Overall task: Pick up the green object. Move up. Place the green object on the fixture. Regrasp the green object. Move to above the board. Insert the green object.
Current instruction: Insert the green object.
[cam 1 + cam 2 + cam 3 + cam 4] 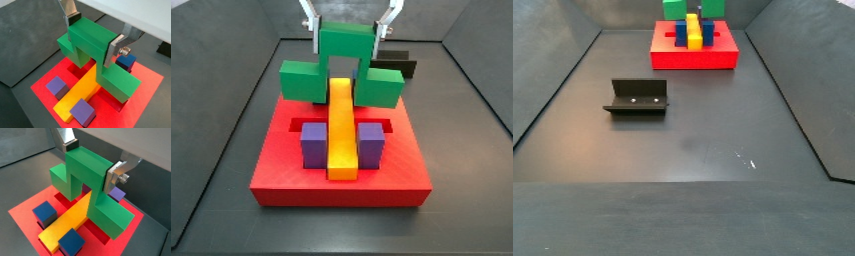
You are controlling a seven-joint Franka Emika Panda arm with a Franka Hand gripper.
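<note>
My gripper (pixel 93 36) (pixel 92 163) (pixel 348 38) is shut on the raised centre block of the green object (pixel 90 45) (pixel 83 173) (pixel 345 45). The piece hangs with its wide crossbar (pixel 305 82) down, low over the middle of the red board (pixel 143 92) (pixel 338 185) (pixel 694 60). The crossbar straddles the middle of the yellow bar (pixel 80 92) (pixel 341 130). I cannot tell whether it touches the board. The fixture (pixel 637 97) (pixel 398 62) stands empty on the floor, apart from the board.
Purple blocks (pixel 315 140) (pixel 57 86) and blue blocks (pixel 45 213) (pixel 684 38) sit in the board beside the yellow bar. Dark enclosure walls (pixel 553 90) slope up round the grey floor (pixel 687 140).
</note>
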